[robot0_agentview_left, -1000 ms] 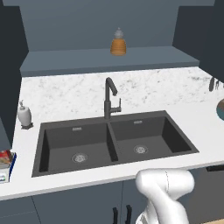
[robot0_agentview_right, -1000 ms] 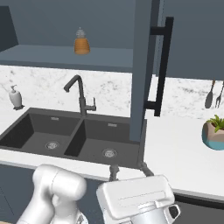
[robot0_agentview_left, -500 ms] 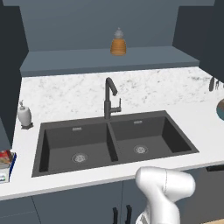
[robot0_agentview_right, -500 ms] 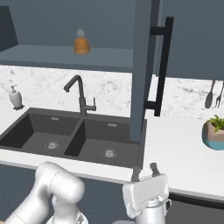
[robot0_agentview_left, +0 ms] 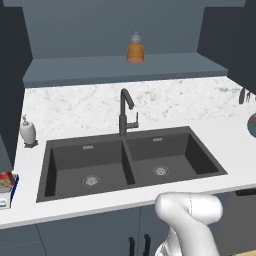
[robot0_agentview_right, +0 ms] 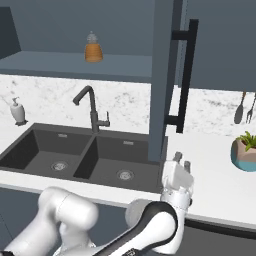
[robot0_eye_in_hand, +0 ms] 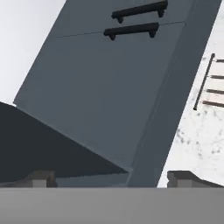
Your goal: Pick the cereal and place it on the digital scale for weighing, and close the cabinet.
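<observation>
Cereal (robot0_agentview_left: 5,181), a small red cardboard box, stands at the far left edge of the marble-patterned desk (robot0_agentview_left: 75,107), seemingly on the digital scale (robot0_agentview_left: 10,197), whose blue side edge peeks out beneath it, though the picture border cuts both off and I cannot be sure they touch. From my remote seat I judge the box light, stiff enough to keep its shape yet easy to crush, best taken across its narrow sides near the middle. What appears on the right is the cabinet (robot0_agentview_right: 162,75): a flat, slate-blue door hanging open edge-on, rigid and smooth, with a long black bar handle (robot0_agentview_right: 186,75) that looks slick; I would push on the broad panel rather than pinch the bar. My pincer (robot0_agentview_right: 181,162) stands wide open and holds nothing, raised just beside the door's lower edge. Behind, a dark matte double sink (robot0_agentview_left: 130,160) and an amber bottle (robot0_agentview_left: 135,50) on the shelf complete the scene
</observation>
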